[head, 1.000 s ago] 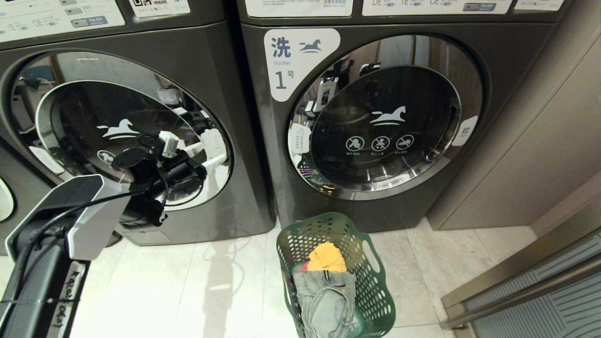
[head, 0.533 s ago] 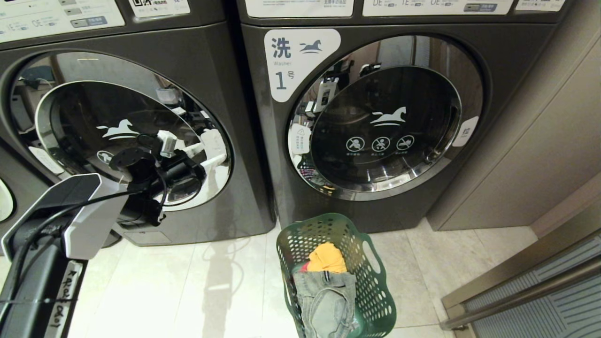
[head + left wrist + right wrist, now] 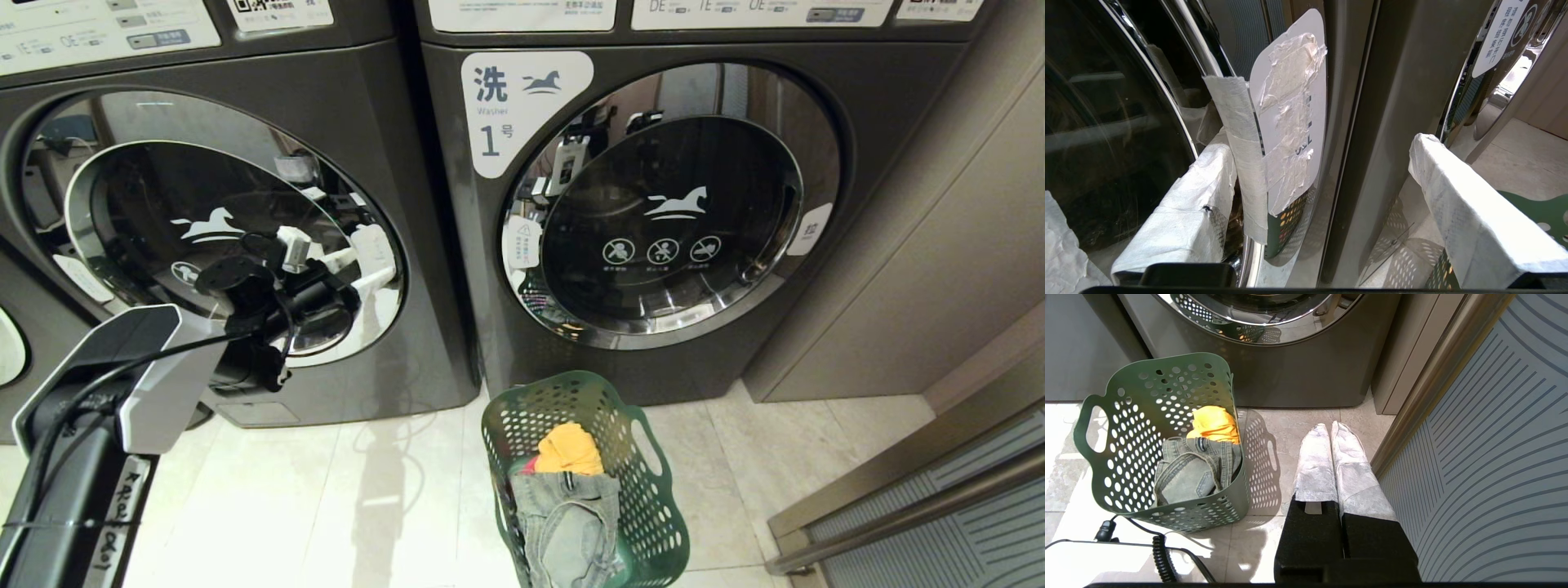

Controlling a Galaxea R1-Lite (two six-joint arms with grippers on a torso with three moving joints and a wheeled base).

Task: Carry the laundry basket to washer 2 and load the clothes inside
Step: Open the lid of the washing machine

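Observation:
The dark green laundry basket (image 3: 653, 506) (image 3: 1126, 437) stands on the floor tiles in front of the washer labelled 1 (image 3: 522, 106). The clothes lie in it: grey jeans (image 3: 567, 523) (image 3: 1196, 469), a yellow-orange cloth (image 3: 569, 449) (image 3: 1214, 424) and a sliver of red. The dark grey washer on the left (image 3: 408, 163) has its round door closed, and its numeral is out of view. My left gripper (image 3: 371, 265) (image 3: 1323, 143) is open at that door's right rim, with a taped white tab (image 3: 1290, 110) between its fingers. My right gripper (image 3: 1331, 426) hangs shut and empty above the floor beside the basket.
A beige wall panel (image 3: 939, 245) stands right of washer 1. A striped grey panel with a metal frame (image 3: 1494, 457) runs along the right. A coiled black cable (image 3: 1161, 555) and my white base lie by the basket.

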